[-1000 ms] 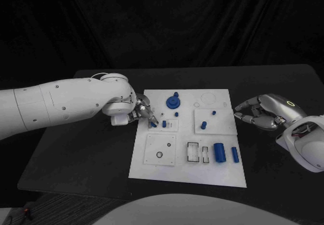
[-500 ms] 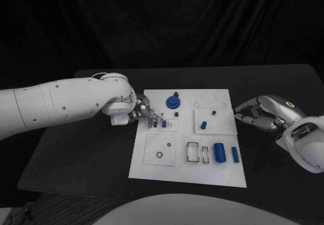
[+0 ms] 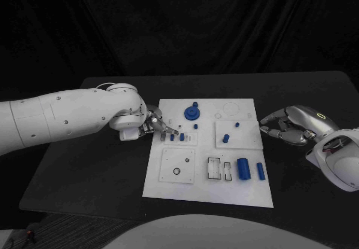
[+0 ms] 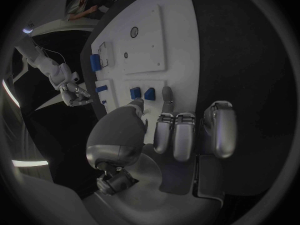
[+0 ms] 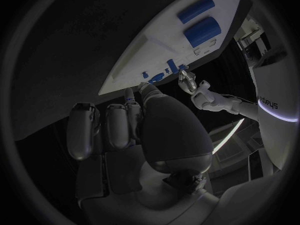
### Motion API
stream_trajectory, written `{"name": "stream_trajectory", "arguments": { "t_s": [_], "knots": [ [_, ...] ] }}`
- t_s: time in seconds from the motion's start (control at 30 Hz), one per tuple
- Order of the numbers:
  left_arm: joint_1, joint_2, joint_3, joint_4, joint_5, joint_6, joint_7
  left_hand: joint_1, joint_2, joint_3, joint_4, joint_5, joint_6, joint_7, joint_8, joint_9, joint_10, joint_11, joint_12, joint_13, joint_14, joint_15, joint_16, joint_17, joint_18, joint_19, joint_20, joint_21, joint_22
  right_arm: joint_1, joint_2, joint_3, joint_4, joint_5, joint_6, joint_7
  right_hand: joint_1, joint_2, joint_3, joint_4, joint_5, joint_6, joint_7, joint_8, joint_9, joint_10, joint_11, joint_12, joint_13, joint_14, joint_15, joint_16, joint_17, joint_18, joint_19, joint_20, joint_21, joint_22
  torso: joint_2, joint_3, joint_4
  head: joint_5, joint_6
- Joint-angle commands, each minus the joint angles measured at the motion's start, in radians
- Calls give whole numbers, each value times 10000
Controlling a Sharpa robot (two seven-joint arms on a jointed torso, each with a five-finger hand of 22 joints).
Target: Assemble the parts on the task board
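Your left hand (image 3: 153, 126) sat at the task board's (image 3: 187, 187) left edge, left of centre in the head view, fingertips reaching toward two small blue pegs (image 3: 176, 137) standing just inside that edge. In the left wrist view the fingers (image 4: 167, 96) were stretched toward those pegs and grasped nothing; whether a tip touched one, I could not tell. Your right hand (image 3: 290, 124) hovered off the board's right edge, fingers curled in, apparently on nothing.

The step in hand looked like seating one of those two pegs. To do it well, you needed to leave the seated peg in place and draw the hand away so neither peg was knocked. The two larger blue cylinders (image 3: 250, 169) lay at the lower right, the blue gear-like piece (image 3: 192, 111) at the upper middle.
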Motion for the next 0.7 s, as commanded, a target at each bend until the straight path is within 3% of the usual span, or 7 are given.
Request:
{"name": "stream_trajectory", "arguments": {
  "t_s": [0.03, 0.27, 0.37, 0.43, 0.5, 0.6, 0.7],
  "knots": [
    [58, -217, 15, 289, -24, -1653, 1097, 212, -21, -357, 18, -29, -181, -37, 515, 535, 1055, -83, 34, 2634, 1034, -104, 27, 2628, 38, 135, -30, 136, 2091, -27, -41, 5, 4, -26, 64, -159, 118, 26, 84, 4, 80, 70, 14, -31, -9, 10, -87, -36, -3684, 381, -46, -4, -10, 51, 304, 25, -57, 2050, 6, -10, -5, -70, 1],
    [802, -605, 18, 450, -24, -3364, 3740, 641, 0, -934, -9, 16, -673, -31, 1006, 1159, 1055, -103, 34, 2634, 1034, -129, 27, 2628, 32, 164, -69, 160, 2094, -25, -70, 6, 24, -25, 24, -181, 125, 24, 94, 1, 101, 71, 15, -34, -10, -7, -86, -91, -3739, 382, -46, -1, -6, 50, 306, 25, -51, 2052, 11, 7, -27, 12, 1],
    [1049, -553, 19, 326, -126, -3896, 5864, 1552, 49, -984, -333, 635, -879, -46, 1084, 1257, 1055, -107, 34, 2634, 1034, -147, 27, 2628, -52, 391, -77, 460, 2207, -25, -68, 6, 6, -25, 18, -195, 127, 24, 98, 0, 109, 72, 14, -34, -10, -7, -86, -91, -3738, 386, -46, 13, 20, 46, 313, 25, -33, 2057, 24, 8, -35, -24, 1],
    [1123, -462, 19, 225, -507, -4043, 6835, 3211, 46, -594, -1075, 1642, -876, -43, 386, 485, 1055, -146, 34, 2634, 1034, -172, 27, 2628, -310, 1059, -152, 1378, 2547, -25, -57, 6, -12, -25, 23, -196, 128, 23, 100, 0, 113, 73, 14, -34, -10, -7, -86, -91, -3737, 387, -46, 19, 31, 44, 316, 25, -26, 2059, 27, 16, -24, -32, 1],
    [1178, -304, 18, 78, -1376, -4196, 7706, 4009, 75, -353, -1307, 968, -834, 11, -333, -343, 1026, -111, 7, 2610, 1034, -149, 27, 2628, -349, 1159, -113, 1516, 2598, -25, -42, 6, -34, -25, 21, -186, 128, 23, 100, 0, 113, 73, 14, -34, -10, -7, -86, -91, -3737, 387, -46, 19, 31, 44, 316, 25, -26, 2059, 29, 16, -14, -34, 1],
    [1179, 82, 16, -248, -3550, -4499, 8766, 4746, -71, -5, -1154, 565, -920, 108, -1023, -1225, -3592, 1, -6115, -1985, 1034, -47, 27, 2628, -336, 1113, -24, 1469, 2580, -25, -29, 6, -63, -25, -11, -135, 137, 24, 113, -4, 136, 78, 12, -35, -9, -26, -88, -147, -3793, 385, -46, 11, 14, 44, 316, 25, -25, 2060, 44, -5, -33, -25, 1],
    [1000, 384, 15, -531, -5380, -4737, 9260, 5532, -435, 413, -963, 395, -844, -31, -1670, -2365, -5165, 184, -9020, -4111, 1034, 15, 27, 2628, -337, 1116, 73, 1478, 2582, -26, -30, 5, -82, -25, -26, -101, 142, 22, 119, -6, 148, 79, 10, -36, -10, -26, -88, -144, -3788, 388, -46, 20, 29, 41, 320, 26, -15, 2063, 56, -18, -28, -77, 1]
  ]
}}
